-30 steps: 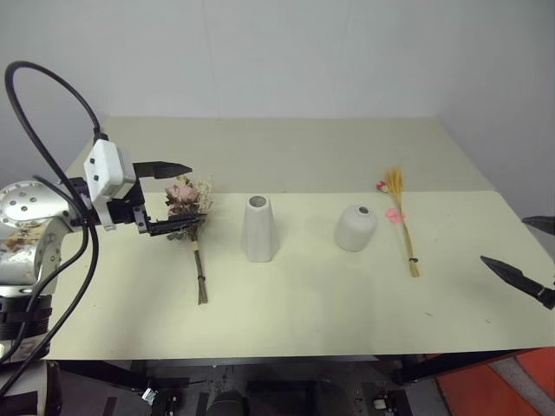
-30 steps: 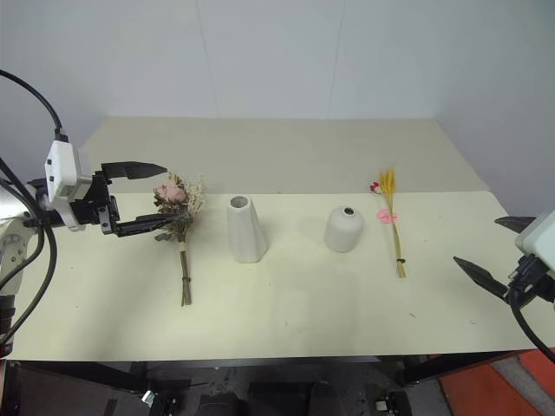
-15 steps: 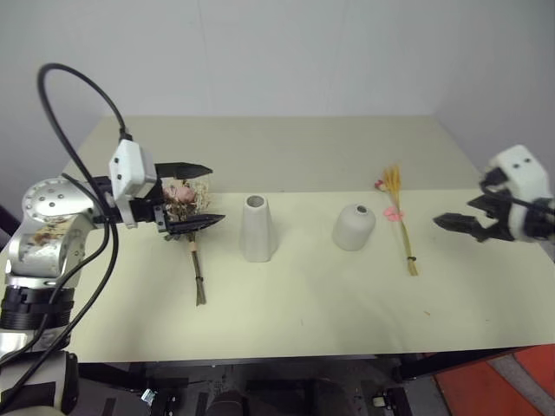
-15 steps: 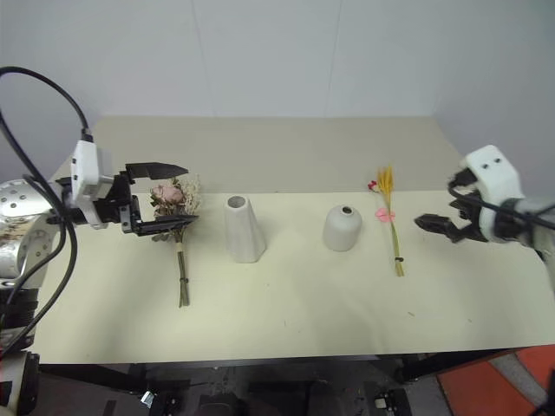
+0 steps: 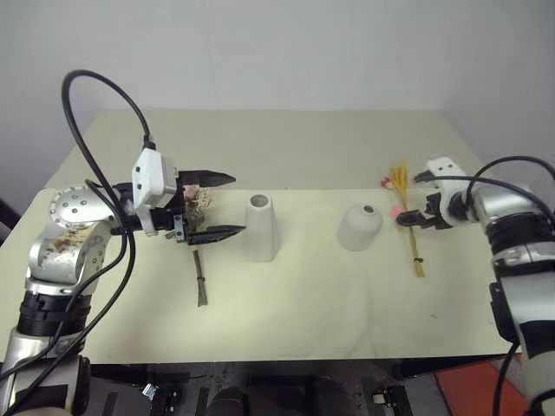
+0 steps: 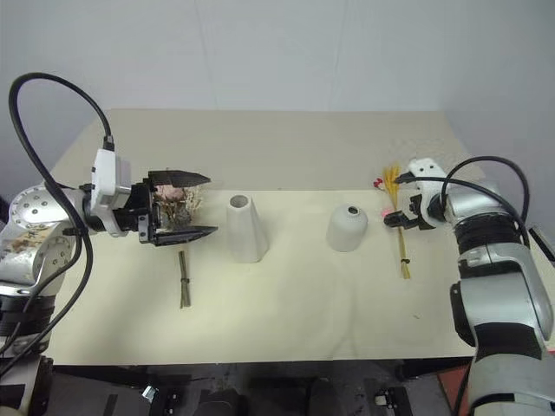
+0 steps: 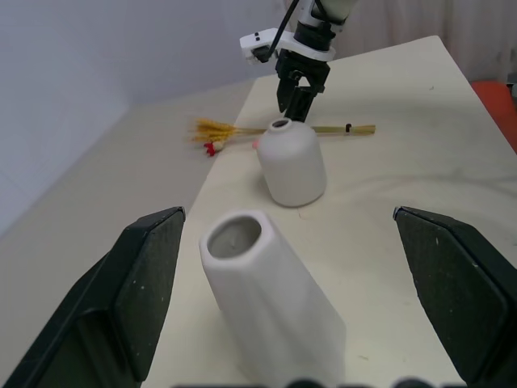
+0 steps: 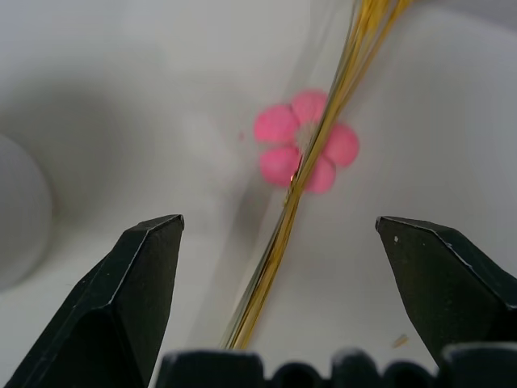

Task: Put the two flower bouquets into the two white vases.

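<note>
The bushy bouquet (image 5: 199,202) of pink roses lies on the table left of the tall cone vase (image 5: 260,227), stems toward the front. My left gripper (image 5: 222,206) hovers open at its flower head, one finger on each side, tips pointing at the tall vase (image 7: 266,299). The squat vase (image 5: 359,227) stands further right. Beyond it the thin yellow spray (image 5: 414,251) lies flat. Over it my right gripper (image 5: 408,219) points down, open. The spray's stems (image 8: 279,250) and a pink blossom (image 8: 307,149) lie between the black fingers (image 8: 141,275).
The cream table (image 5: 329,303) has a seam across its middle and bare room in front of the vases. A black cable (image 5: 91,95) loops above my left arm. A plain wall stands behind the table's far edge.
My right gripper swung in from the table's right edge and came down over the yellow spray. My left gripper slid right along the bushy bunch toward the tall vase. Both bouquets lie where they were.
</note>
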Robot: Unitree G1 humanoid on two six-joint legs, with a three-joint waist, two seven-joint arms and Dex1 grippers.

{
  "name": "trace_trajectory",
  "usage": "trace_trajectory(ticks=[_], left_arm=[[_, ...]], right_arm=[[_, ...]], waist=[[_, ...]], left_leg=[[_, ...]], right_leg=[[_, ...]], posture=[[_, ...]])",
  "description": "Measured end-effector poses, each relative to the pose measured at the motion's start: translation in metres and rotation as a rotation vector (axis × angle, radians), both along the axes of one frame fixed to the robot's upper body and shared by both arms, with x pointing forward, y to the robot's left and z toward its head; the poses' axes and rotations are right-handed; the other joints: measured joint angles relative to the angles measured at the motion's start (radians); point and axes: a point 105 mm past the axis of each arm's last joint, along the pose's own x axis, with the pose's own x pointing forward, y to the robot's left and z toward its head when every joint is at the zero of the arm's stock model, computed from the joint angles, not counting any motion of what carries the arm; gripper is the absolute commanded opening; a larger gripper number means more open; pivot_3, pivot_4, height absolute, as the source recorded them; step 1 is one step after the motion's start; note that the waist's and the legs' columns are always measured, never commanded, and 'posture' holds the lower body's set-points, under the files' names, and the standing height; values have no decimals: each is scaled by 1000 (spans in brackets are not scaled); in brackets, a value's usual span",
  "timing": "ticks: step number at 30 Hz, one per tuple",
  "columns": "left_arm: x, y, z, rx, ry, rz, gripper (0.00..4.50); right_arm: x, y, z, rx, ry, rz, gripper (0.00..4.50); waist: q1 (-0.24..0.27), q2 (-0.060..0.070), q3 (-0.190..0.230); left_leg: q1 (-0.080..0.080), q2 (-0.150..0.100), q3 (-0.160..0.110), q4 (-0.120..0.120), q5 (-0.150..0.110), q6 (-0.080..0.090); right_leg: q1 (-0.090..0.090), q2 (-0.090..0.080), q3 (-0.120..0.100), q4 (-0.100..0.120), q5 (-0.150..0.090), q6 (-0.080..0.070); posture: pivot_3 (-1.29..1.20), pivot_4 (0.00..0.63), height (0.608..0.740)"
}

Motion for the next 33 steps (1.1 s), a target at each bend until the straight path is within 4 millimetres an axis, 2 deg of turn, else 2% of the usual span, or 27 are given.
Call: trace_trajectory(ticks=[3, 14, 15, 19, 21, 23, 24, 25, 26, 28, 30, 31, 33], left_arm=[[-2, 1, -1, -9, 2, 9, 4500], [-5, 2, -7, -9, 10, 23, 4500], [-6, 2, -7, -9, 10, 23, 4500], [-6, 1, -7, -9, 7, 25, 4500], [-7, 1, -6, -7, 4, 24, 4500], [-7, 3, -7, -5, 5, 31, 4500], [-7, 3, -7, -4, 1, 31, 4500], [-7, 3, -7, -2, 0, 34, 4500], [-7, 6, -8, 1, 3, 42, 4500], [-7, 7, -8, 5, 2, 48, 4500], [-7, 7, -7, 9, 2, 39, 4500], [-7, 6, -6, 10, 0, 37, 4500], [-4, 6, -4, 11, 1, 29, 4500]], right_arm=[[-1, -1, -8, 1, 31, -8, 3955], [-1, -4, -19, -19, 61, -14, 206], [-1, -4, -19, -24, 58, -17, 57], [2, -8, -17, -31, 25, -59, 57], [7, -12, -9, -41, -38, -104, 57], [21, -11, 14, -50, -208, -117, 57], [27, -11, 30, -60, -349, -104, 57], [29, -11, 53, -98, -583, -74, 57], [28, -9, 66, -115, -685, -59, 57], [15, -2, 88, -64, -893, -81, 57], [-6, 21, 113, 167, -1089, -58, 57], [-13, 30, 120, 235, -1133, -25, 57], [-41, 46, 143, 410, -1265, 56, 57]], waist=[[-1, 0, 0], [-20, 0, 0], [-20, 0, 0], [-21, 0, 0], [-20, 0, 0], [-22, 1, 1], [-22, 1, 1], [-20, 1, 0], [-19, 2, 1], [-16, 2, 1], [-16, 2, 1], [-17, 2, 1], [-15, 3, 1]], left_leg=[[0, 0, 0, 0, 0, 0], [3, 0, 0, 0, 1, -1], [3, 0, 0, 0, 1, -1], [4, 0, 0, 0, 1, -1], [4, 0, -1, 0, 1, -1], [3, 0, 0, 0, 1, -2], [4, 1, -1, 0, 1, -2], [3, 1, -2, -1, 1, -2], [3, 1, -2, -1, 1, -2], [1, 1, -2, -1, 1, -2], [1, 1, -2, 0, 1, -2], [1, 1, -2, 0, 1, -1], [2, 1, -2, 1, 1, -1]], right_leg=[[0, 0, 0, 1, 0, 0], [1, 0, 0, 2, 0, 0], [2, 0, 0, 2, 0, 0], [1, 0, 1, 2, 1, 0], [1, 0, 1, 2, 1, -1], [1, 0, 1, 2, 1, -1], [2, 1, 0, 2, 1, 0], [2, 1, -1, 3, 1, 0], [1, 1, 0, 4, 1, 0], [0, 1, -1, 4, 1, 0], [0, 0, 0, 3, 2, 1], [0, 0, 0, 3, 2, 1], [2, 1, 0, 3, 3, 1]], posture=[[0, 150, 740], [0, 150, 740], [0, 150, 740], [0, 150, 740], [0, 150, 740], [0, 150, 740], [0, 150, 740], [0, 150, 740], [0, 150, 740], [0, 150, 740], [0, 150, 740], [0, 150, 740], [0, 150, 740]])
